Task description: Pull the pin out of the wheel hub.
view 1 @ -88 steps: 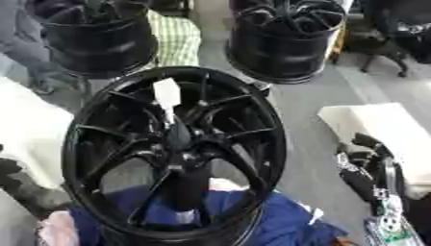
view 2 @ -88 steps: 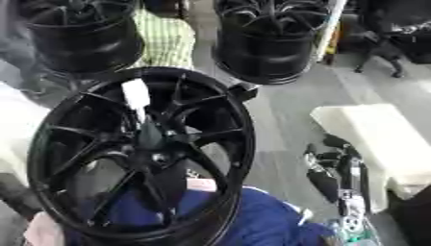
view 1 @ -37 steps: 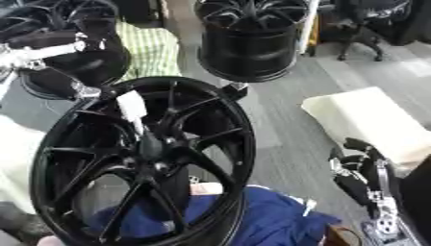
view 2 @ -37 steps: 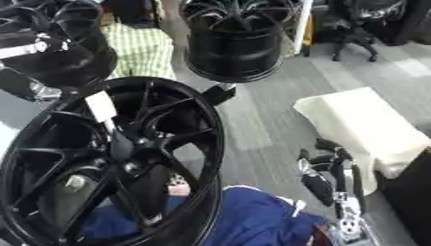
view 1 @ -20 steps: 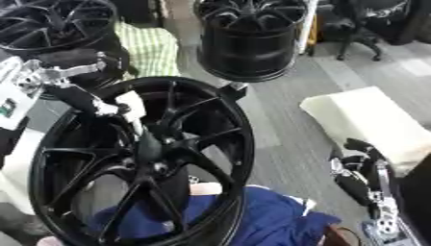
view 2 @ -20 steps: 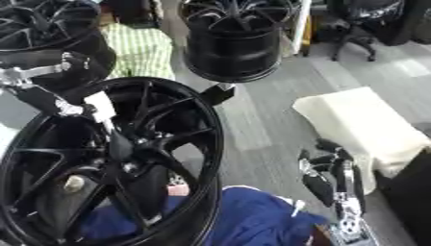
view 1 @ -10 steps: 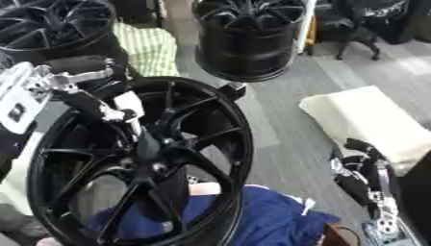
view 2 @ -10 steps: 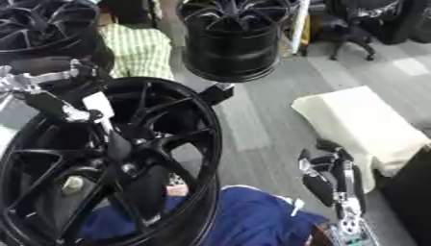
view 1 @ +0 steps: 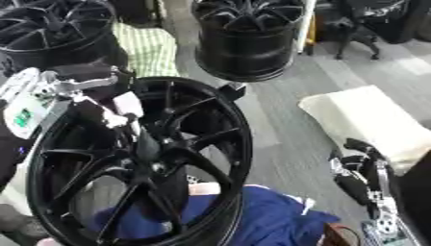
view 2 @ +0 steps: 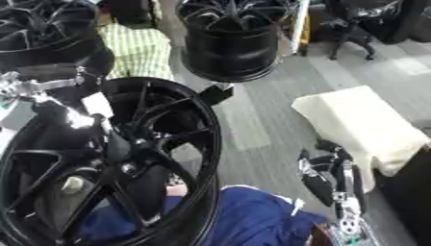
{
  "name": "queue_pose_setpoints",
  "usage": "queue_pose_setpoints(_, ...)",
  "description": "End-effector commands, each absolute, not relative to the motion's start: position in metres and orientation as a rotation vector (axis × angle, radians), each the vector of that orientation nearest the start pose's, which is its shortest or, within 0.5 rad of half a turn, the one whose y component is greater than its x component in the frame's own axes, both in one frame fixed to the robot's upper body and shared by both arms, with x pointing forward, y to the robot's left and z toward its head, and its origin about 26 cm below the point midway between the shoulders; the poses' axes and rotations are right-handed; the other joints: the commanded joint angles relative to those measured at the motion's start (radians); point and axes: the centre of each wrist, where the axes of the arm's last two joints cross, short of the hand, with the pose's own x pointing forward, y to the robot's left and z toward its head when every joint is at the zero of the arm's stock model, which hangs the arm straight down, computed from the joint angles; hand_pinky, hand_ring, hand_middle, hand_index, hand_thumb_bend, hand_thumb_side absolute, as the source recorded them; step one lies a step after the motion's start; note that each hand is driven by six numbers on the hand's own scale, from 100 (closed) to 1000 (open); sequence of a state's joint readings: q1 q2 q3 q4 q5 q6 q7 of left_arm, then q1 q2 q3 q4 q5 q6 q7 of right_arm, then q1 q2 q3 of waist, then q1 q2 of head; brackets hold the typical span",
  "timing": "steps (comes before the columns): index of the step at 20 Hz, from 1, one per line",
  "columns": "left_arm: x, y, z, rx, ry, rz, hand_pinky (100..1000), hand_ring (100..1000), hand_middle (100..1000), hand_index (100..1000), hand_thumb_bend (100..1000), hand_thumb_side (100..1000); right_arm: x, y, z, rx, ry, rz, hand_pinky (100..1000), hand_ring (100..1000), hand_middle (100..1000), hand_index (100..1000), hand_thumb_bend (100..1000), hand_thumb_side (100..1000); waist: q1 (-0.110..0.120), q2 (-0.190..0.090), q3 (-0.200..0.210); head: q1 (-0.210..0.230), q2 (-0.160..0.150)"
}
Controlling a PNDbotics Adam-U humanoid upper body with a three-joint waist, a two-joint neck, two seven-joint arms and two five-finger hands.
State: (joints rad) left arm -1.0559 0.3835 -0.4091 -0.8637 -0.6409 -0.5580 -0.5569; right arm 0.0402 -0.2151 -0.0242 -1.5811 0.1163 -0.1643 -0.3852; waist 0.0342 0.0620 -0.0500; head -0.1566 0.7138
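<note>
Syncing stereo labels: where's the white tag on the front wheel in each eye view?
Left eye view: white tag at upper left of centre, on the near wheel's upper spokes, beside the left hand.
Right eye view: white tag further left, same height.
Shared landmark: upright black wheel behind.

Two wheels [view 1: 248, 38] stand behind the near wheel hub [view 1: 143, 158], cushion [view 1: 366, 120] right.

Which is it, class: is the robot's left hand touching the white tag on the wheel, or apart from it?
Cannot tell. In the left eye view the left hand overlaps the white tag on the wheel, but neither view shows contact or a gap plainly.
</note>
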Motion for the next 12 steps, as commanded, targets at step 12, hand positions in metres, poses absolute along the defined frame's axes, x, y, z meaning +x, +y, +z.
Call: queue_pose_setpoints(12,0.4858,0.1947,0.2154,0.214,-1.372,-2.607,480,462,625,843,100,188,0.2657,-0.3074,-0.0013,-0.558,-1.755,-0.054,530,560,687,763,209,200,-0.003,-0.019,-0.001,0.0,-0.008)
